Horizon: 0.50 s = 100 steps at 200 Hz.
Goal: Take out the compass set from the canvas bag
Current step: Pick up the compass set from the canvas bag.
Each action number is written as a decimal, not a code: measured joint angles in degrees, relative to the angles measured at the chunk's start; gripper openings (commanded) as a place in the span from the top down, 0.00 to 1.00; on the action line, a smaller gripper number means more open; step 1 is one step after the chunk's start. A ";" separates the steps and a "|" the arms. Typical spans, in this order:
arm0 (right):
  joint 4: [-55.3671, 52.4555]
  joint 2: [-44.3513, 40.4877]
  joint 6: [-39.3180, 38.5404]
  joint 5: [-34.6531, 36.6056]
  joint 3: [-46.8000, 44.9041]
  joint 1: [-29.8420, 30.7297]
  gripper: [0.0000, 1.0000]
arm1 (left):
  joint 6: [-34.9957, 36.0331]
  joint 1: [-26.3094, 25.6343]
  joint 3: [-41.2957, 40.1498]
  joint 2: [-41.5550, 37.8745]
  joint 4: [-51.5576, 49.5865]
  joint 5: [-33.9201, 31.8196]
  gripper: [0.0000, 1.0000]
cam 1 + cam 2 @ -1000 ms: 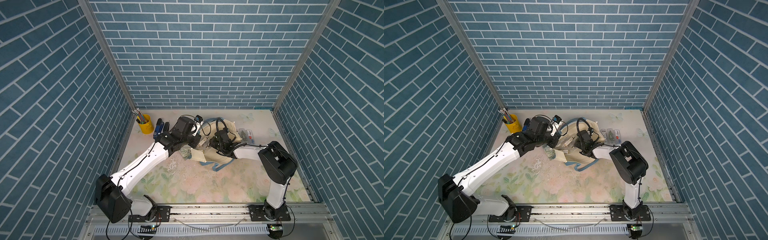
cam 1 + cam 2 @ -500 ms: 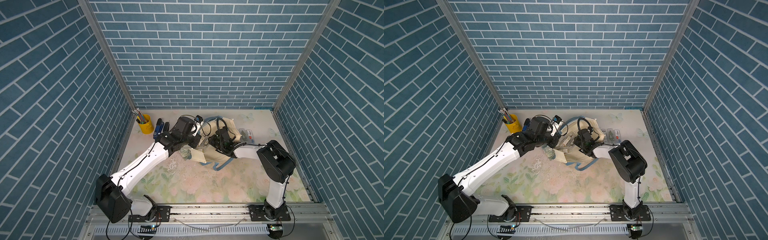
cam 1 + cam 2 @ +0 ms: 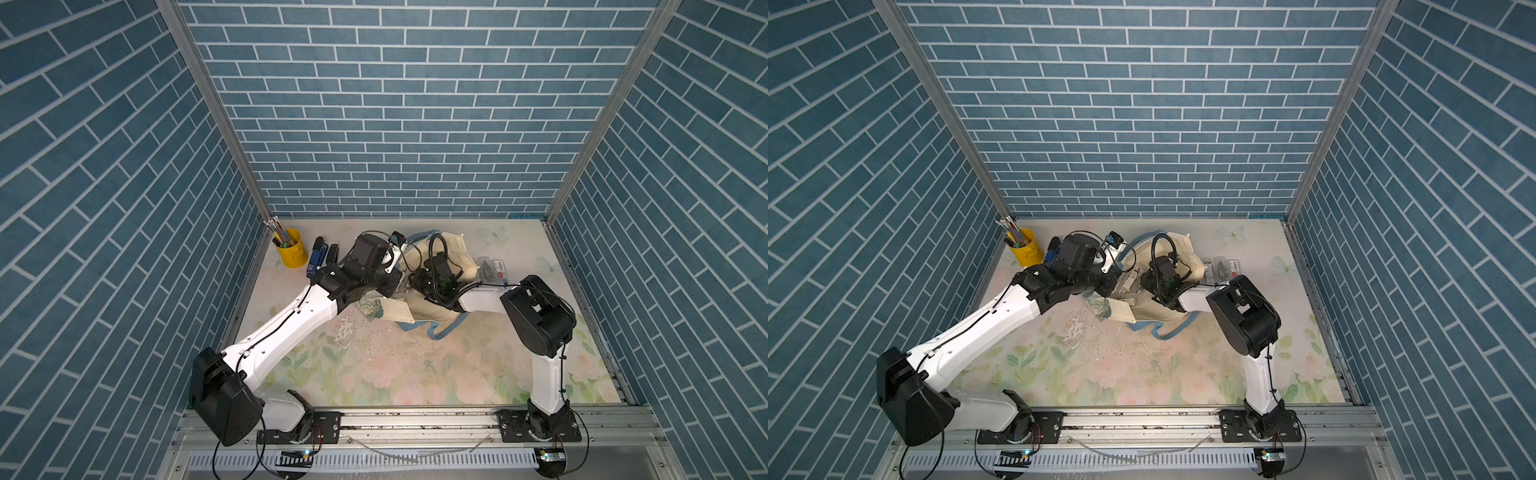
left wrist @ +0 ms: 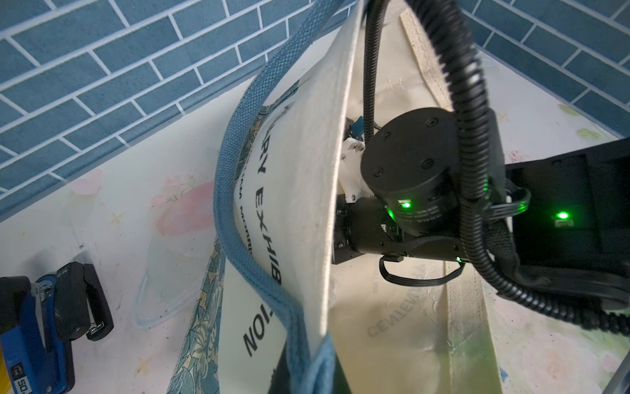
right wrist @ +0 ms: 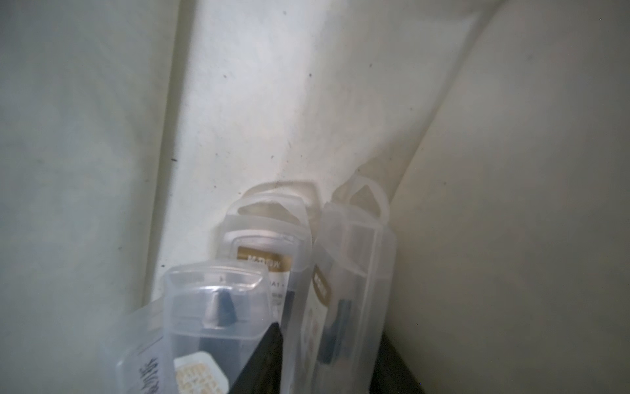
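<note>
plainly, the trouble sits inside the bag (image 4: 306,163), where the compass set (image 5: 347,290) stands as one of several look-alike clear cases (image 5: 262,262) packed against the canvas. the right gripper (image 5: 327,371) is deep in the mouth, one dark finger (image 5: 259,361) wedged between two of them, with the compass set between its jaws. whether it is clamped or only straddled i cannot tell. a squeeze on smooth, rounded plastic could let it squirt out sideways. the finger might also drag the near case (image 5: 218,307) along and tip the stack. the left gripper (image 4: 315,378) is pinched tight on the bag rim by the blue strap (image 4: 235,170), lifting the mouth (the only thing giving the other arm room). if that canvas slips, the flap would drop on the right wrist and its cable, and the pull-out would likely snag. a fast pull could also haul the whole limp bag across the table (image 3: 415,374), into the loose case (image 3: 492,268) lying just beside it outside.
</note>
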 measured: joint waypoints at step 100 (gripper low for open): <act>-5.03 -1.36 -1.60 1.09 2.64 0.90 0.85 | 0.09 0.04 -0.11 0.00 0.09 -0.13 1.00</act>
